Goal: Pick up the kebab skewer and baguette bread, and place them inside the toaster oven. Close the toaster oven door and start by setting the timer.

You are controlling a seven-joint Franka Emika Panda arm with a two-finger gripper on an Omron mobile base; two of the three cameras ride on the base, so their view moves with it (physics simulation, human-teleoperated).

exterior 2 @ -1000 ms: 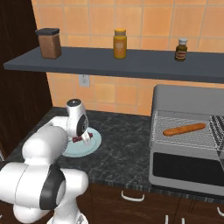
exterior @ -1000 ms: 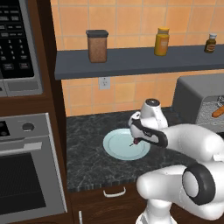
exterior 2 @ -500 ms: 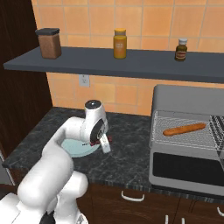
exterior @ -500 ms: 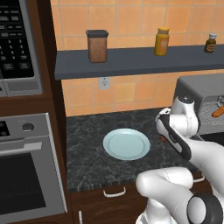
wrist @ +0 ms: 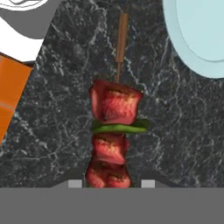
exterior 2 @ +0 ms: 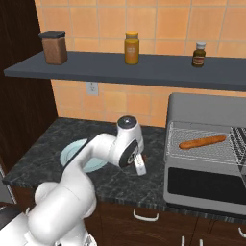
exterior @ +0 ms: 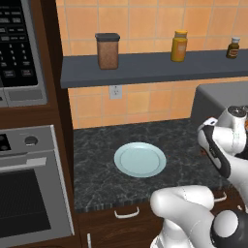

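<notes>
The gripper [wrist: 111, 183] is clamped on the kebab skewer [wrist: 113, 131], whose long axis runs straight out from the fingers over the dark counter [exterior 2: 115, 178], while the open toaster oven [exterior 2: 206, 153], baguette bread [exterior 2: 202, 142] on its rack, lies to the arm's right.

Skewer [wrist: 114, 131]: red-brown meat chunks w/ a green slice between, thin wooden stick poking out, clamped in gripper [wrist: 111, 183] over dark counter. Baguette [exterior 2: 202, 142]: slim orange-brown stick lying flat on wire rack inside toaster oven [exterior 2: 205, 108]. Oven is grey, boxy, on counter.
</notes>
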